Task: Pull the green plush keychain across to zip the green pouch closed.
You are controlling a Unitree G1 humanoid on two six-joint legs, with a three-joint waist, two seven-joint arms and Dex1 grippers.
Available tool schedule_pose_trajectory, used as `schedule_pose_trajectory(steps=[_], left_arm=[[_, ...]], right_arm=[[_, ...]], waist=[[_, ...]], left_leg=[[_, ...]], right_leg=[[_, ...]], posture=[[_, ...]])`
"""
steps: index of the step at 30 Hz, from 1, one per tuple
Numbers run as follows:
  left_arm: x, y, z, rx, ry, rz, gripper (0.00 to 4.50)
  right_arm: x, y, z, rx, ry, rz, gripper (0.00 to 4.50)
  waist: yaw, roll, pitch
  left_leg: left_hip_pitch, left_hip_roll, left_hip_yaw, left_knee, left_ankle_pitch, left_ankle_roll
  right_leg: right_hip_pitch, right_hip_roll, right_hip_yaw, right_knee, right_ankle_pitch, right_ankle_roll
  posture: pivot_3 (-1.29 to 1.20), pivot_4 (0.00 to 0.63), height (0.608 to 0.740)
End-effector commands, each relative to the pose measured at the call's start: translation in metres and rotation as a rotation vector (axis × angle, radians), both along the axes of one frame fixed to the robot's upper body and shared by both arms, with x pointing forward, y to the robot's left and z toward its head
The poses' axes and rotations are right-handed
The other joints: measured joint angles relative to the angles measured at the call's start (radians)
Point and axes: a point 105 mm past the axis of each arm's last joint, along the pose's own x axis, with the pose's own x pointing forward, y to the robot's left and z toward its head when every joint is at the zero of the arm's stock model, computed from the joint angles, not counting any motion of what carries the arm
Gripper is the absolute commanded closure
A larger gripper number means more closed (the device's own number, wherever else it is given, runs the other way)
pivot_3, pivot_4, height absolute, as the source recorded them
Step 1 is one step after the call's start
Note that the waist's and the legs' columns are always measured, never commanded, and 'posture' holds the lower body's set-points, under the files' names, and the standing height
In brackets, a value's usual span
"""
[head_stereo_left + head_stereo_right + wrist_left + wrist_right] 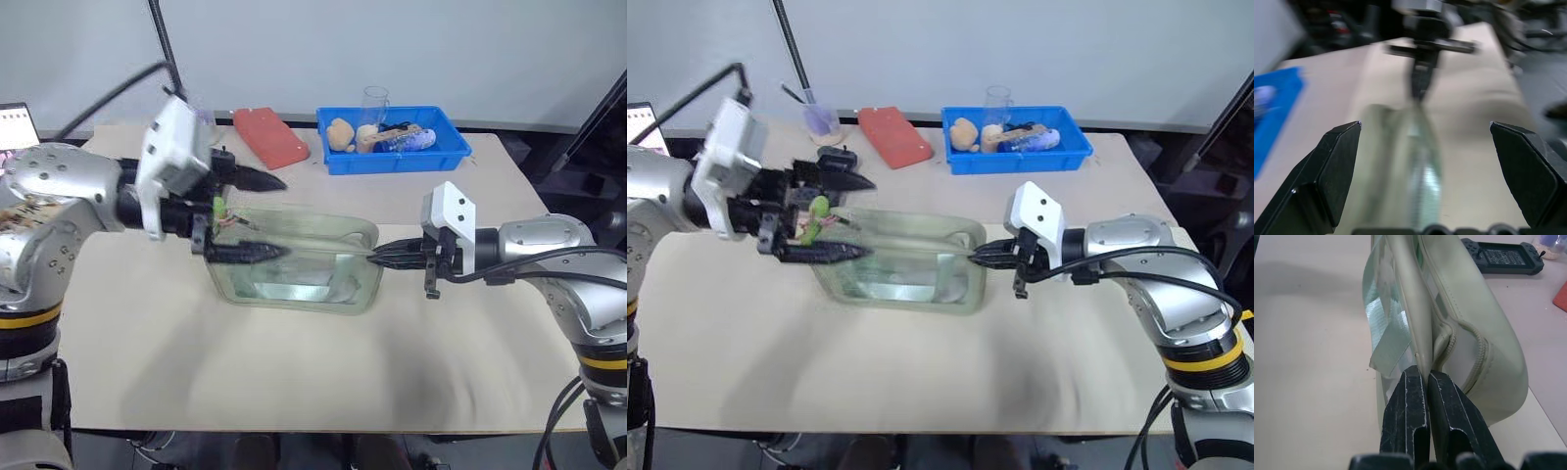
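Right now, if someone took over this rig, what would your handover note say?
Right gripper: shut on the green pouch, pinching its end edge.
Left gripper: open at the pouch's other end, holding nothing.
Green plush keychain: below the left fingers, not gripped, at the left end of the pouch.
Done: pouch pinned at one end.
Left: close on the keychain and pull it across toward the right gripper to close the zipper.

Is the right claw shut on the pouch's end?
Yes: the right claw is shut, its fingers pinching the end of the green pouch.
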Motion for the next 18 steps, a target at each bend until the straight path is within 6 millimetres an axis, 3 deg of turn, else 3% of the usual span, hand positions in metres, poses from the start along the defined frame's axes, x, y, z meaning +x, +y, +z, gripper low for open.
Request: schedule_pose_trajectory(steps=[1,5,11,15,18], left_arm=[[0.017,0.047,0.000,-0.033,-0.014,0.233,0.00],[0.009,0.073,-0.024,0.006,0.060,0.319,0.00],[-0.001,0.085,-0.052,0.090,0.099,0.366,0.00],[0.010,0.084,-0.062,0.061,0.076,0.386,0.00],[0.016,0.084,-0.057,0.009,0.075,0.396,0.00]], right_arm=[[0.000,0.002,0.011,0.017,-0.067,0.000,4.43],[0.002,0.000,0.009,0.011,-0.066,-0.002,4.43],[0.005,0.001,0.009,0.010,-0.067,0.003,4.43],[0.005,0.003,0.010,0.014,-0.066,0.013,4.43],[0.006,0.003,0.010,0.012,-0.066,0.013,4.43]], waist=[[-0.004,0.000,0.000],[-0.001,0.000,0.000],[0.009,0.000,0.000],[0.010,0.000,0.000],[0.007,0.000,0.000]], left_leg=[[0.000,0.000,0.000,0.000,0.000,0.000],[0.001,0.001,0.000,-0.001,-0.001,0.000],[0.001,0.001,0.002,-0.001,-0.001,-0.001],[0.001,0.001,0.002,-0.001,-0.001,-0.001],[0.001,0.001,0.002,-0.001,-0.001,-0.001]], right_leg=[[0.000,0.000,0.000,0.000,0.000,0.001],[0.000,0.000,0.000,0.000,-0.001,-0.002],[0.000,-0.002,0.000,-0.001,-0.001,-0.006],[0.000,-0.002,-0.001,-0.001,-0.001,-0.006],[0.000,-0.001,-0.001,-0.001,-0.001,-0.006]], posture=[[0.00,0.150,0.740],[0.00,0.150,0.740],[0.00,0.150,0.740],[0.00,0.150,0.740],[0.00,0.150,0.740]])
